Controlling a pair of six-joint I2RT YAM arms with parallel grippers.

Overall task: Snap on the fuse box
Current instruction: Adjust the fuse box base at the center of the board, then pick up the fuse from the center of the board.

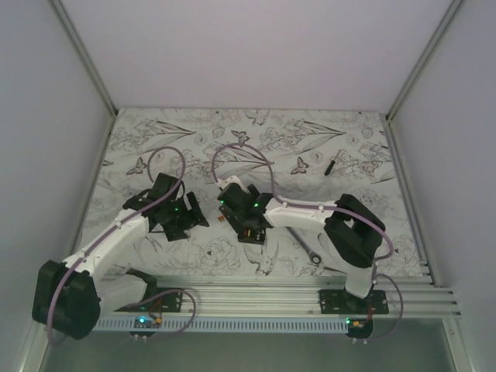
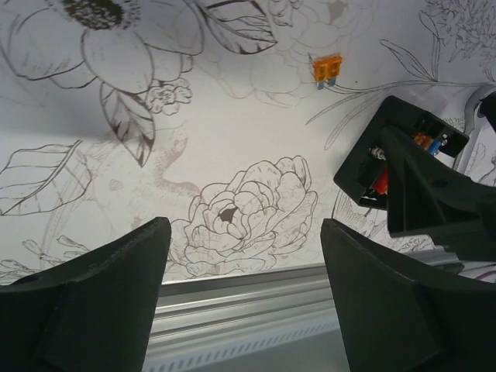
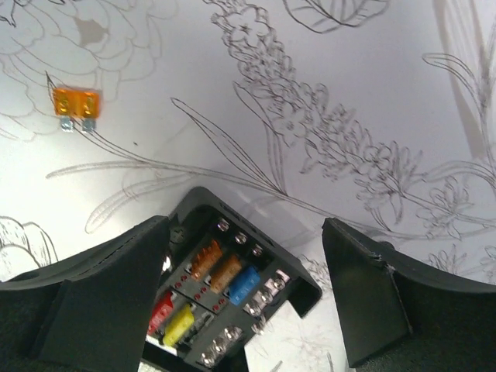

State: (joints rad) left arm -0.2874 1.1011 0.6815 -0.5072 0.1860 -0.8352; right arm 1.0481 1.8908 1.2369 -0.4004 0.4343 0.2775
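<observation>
The fuse box lies between the spread fingers of the right gripper.
That gripper is wide open, gripping nothing; the box sits on the floral cloth, fuses showing, close in toward its palm. The left gripper is likewise wide open and empty, the box off to its right.

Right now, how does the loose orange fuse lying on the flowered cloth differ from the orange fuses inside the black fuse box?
The loose orange fuse lies flat on the cloth, alone, with both metal prongs showing. The two orange fuses in the fuse box are plugged into slots, prongs hidden, only their tops visible, beside a blue fuse. Both kinds share the same translucent orange plastic body.
</observation>
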